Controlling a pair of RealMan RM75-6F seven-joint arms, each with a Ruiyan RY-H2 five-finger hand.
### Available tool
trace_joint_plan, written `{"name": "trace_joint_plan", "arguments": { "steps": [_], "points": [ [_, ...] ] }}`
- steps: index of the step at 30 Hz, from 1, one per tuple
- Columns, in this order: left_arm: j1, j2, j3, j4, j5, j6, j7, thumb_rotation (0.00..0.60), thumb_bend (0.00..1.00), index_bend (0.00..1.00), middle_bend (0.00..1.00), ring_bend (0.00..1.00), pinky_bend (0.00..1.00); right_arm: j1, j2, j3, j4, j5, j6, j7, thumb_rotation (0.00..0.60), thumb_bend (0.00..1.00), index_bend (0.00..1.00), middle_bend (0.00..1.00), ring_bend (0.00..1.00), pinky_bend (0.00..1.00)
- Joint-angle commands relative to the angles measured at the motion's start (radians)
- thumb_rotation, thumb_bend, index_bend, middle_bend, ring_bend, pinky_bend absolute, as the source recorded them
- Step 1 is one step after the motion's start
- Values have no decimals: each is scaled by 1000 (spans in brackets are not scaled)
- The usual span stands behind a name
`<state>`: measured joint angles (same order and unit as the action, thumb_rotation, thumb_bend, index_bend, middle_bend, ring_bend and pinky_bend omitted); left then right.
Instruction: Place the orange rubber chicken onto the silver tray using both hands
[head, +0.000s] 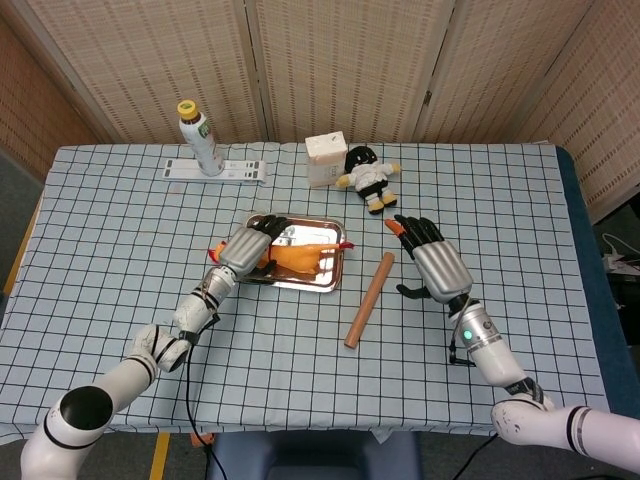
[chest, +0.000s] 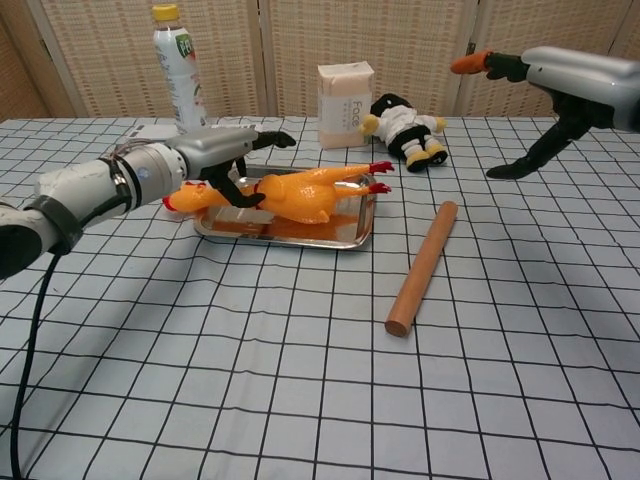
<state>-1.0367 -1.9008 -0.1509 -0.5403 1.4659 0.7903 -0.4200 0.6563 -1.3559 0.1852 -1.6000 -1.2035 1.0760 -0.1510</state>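
So the rubber chicken (chest: 290, 193) is bright orange with a red comb and little red feet, lying lengthwise on its side in the tray (chest: 345, 234). Its head pokes out over the tray's left edge and its legs reach toward the right rim. The tray's a shallow, shiny silver rectangle sitting flat on my checked tablecloth, mid-table in the head view (head: 335, 272)

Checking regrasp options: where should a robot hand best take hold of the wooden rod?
Probably at mid-length of the wooden rod, fingers across its narrow width, from above. It lies flat on the tablecloth with open cloth on both long sides; the right robot hand is nearer.
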Motion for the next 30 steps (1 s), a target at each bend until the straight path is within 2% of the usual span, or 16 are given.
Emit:
{"name": "trace_joint_plan", "arguments": {
  "steps": [1, 3, 6, 9, 10, 13, 16, 20, 23, 27, 30],
  "points": [
    [13, 35, 0, -52, 6, 46, -21, 600, 389, 0, 0, 0, 233, -12, 10, -2, -21, -7, 18, -14, 600, 141, 0, 0, 0, 0],
    [25, 71, 4, -109, 15, 79, -19, 600, 386, 0, 0, 0, 213, -23, 21, -6, -46, -17, 36, -24, 600, 142, 0, 0, 0, 0],
    [73, 168, 10, -270, 36, 187, 16, 600, 383, 0, 0, 0, 187, -54, 54, -26, -105, -47, 79, -53, 600, 142, 0, 0, 0, 0],
    [170, 326, 38, -532, 57, 315, 91, 600, 385, 0, 0, 0, 151, -107, 102, -79, -178, -90, 139, -127, 600, 141, 0, 0, 0, 0],
    [219, 401, 61, -652, 59, 355, 135, 600, 384, 0, 0, 0, 145, -135, 120, -107, -205, -111, 170, -167, 600, 142, 0, 0, 0, 0],
    [357, 571, 136, -913, 55, 459, 259, 600, 385, 0, 0, 0, 131, -220, 141, -185, -246, -180, 267, -248, 600, 141, 0, 0, 0, 0],
    [505, 673, 224, -1047, 42, 575, 379, 600, 385, 0, 0, 0, 115, -320, 138, -258, -232, -271, 386, -258, 600, 141, 0, 0, 0, 0],
    [692, 702, 304, -1079, 22, 740, 490, 600, 386, 0, 0, 0, 88, -447, 108, -324, -138, -376, 545, -201, 600, 141, 0, 0, 0, 0],
    [796, 677, 333, -1027, 32, 835, 480, 600, 393, 0, 0, 0, 86, -528, 83, -355, -50, -411, 625, -138, 600, 141, 0, 0, 0, 0],
    [841, 692, 359, -1004, 68, 845, 440, 600, 405, 0, 0, 0, 85, -570, 87, -382, 0, -450, 640, -146, 600, 142, 0, 0, 0, 0],
    [850, 710, 356, -1003, 83, 834, 410, 600, 407, 0, 0, 0, 85, -585, 87, -367, -6, -471, 659, -124, 600, 142, 0, 0, 0, 0]
  ]
}}
